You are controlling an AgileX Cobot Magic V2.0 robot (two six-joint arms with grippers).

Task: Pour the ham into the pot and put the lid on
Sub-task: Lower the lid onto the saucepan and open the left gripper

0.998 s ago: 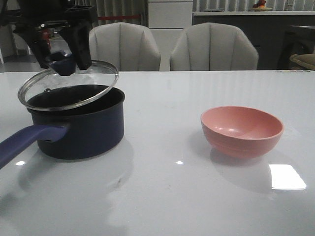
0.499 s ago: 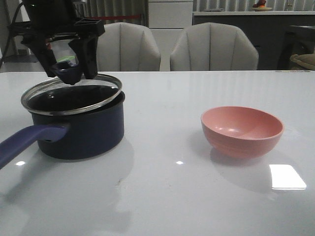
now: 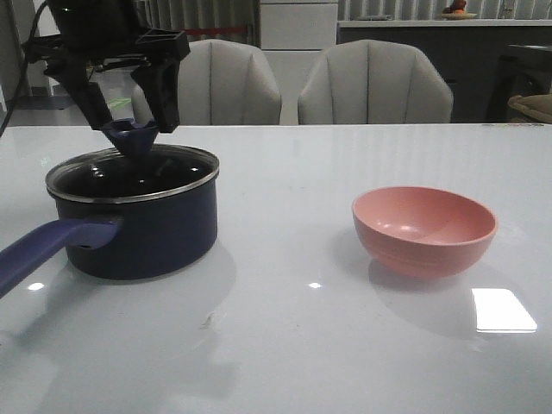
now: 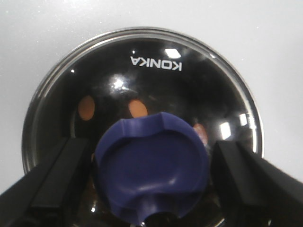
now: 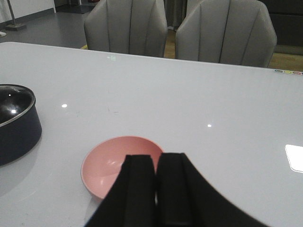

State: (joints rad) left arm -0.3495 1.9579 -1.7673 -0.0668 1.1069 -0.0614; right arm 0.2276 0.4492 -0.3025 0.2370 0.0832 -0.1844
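Half a second ago the lid [image 3: 131, 174] hung tilted above the pot [image 3: 134, 216], its right edge resting near the rim; now it lies level and seated on the pot, steel rim meeting the pot's edge all round, at the left of the front frame. A second ago it was higher and more steeply tipped. The left gripper [image 3: 134, 128] has come down with it and its two black fingers [image 4: 57, 175] still hold the blue-purple knob [image 4: 151, 168], one on each side. The pink bowl [image 3: 423, 229] has not moved, at centre right of the front frame.

Counted: one pot with one long purple-blue handle [image 3: 47, 247] reaching toward the lower left; one lid, marked KONKA; one bowl; three pieces of ham [image 4: 138, 108] visible through the glass in the left wrist view, inside the pot, the third partly hidden by the knob. Two grey chairs [image 3: 375, 82] stand behind the white table [image 3: 285, 345].

The right gripper [image 5: 155, 189] sits at the bottom centre of its own view, just before the bowl, fingers pressed together with nothing between them.
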